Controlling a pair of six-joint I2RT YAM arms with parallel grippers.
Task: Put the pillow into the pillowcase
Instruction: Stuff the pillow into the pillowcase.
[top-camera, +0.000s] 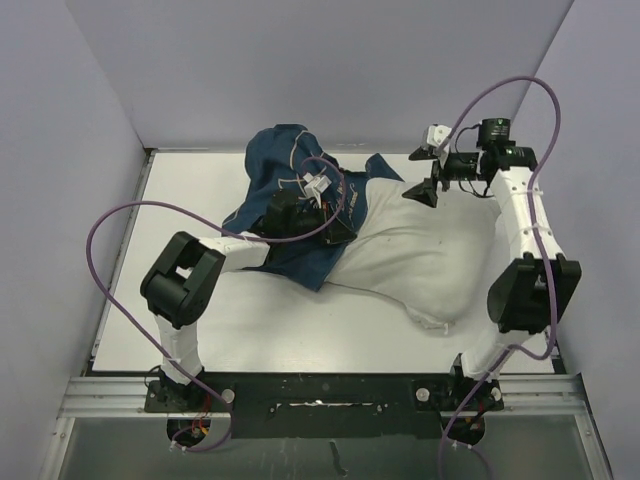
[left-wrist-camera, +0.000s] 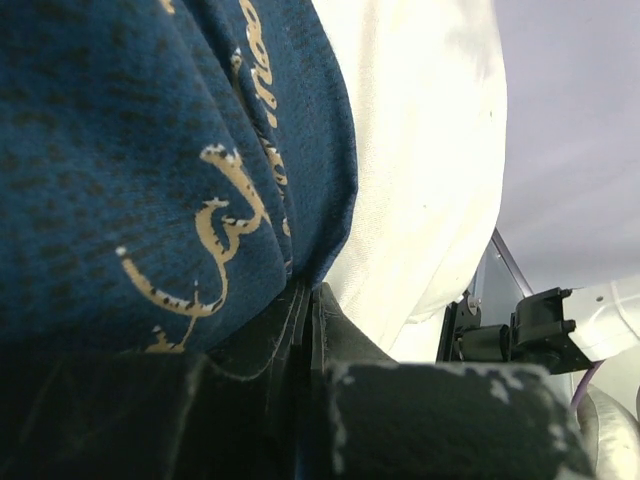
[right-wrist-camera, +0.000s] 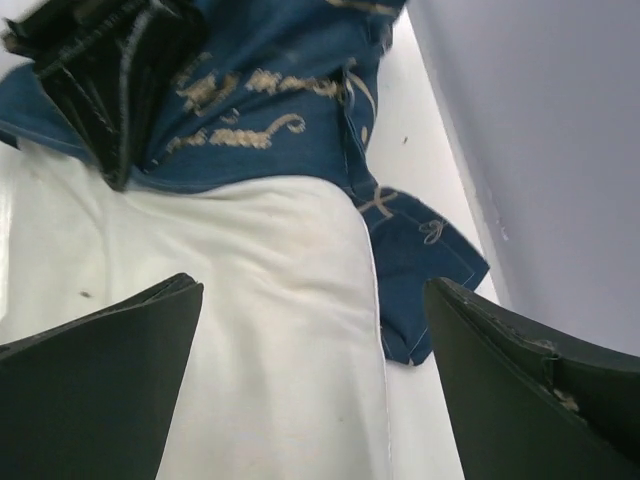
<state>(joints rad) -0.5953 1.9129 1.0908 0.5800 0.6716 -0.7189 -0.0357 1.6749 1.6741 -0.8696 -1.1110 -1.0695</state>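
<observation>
Left end effector (left-wrist-camera: 308, 300): pressed together, pinching a fold of the pillowcase (left-wrist-camera: 120, 150); the navy cloth with cream script bulges over the fingers in the left wrist view.
Left end effector, place: in the top view it (top-camera: 325, 222) sits at the near edge of the bunched navy cloth, right where the cloth meets the pillow (top-camera: 420, 260).
Right end effector (right-wrist-camera: 315, 400): spread wide, nothing between the fingers; both dark fingers frame white pillow fabric below them.
Right end effector, place: over the far right part of the pillow (right-wrist-camera: 270, 300) in the top view (top-camera: 428, 165); whether a finger touches it cannot be told.
Pillowcase (top-camera: 285, 160): crumpled in a heap at the far middle of the worktop (top-camera: 260, 320). Its open edge lies across the pillow's far left end, and one navy corner lies flat on the worktop beside the pillow (right-wrist-camera: 425, 270).
Pillow: lying slantwise on the worktop. Its far left end is covered by the pillowcase (right-wrist-camera: 270, 120), most of its body is bare, and its puckered near end points toward the right arm's base.
Pillow, from the left wrist (left-wrist-camera: 420, 150): a white bulge directly beside the gripped cloth.
</observation>
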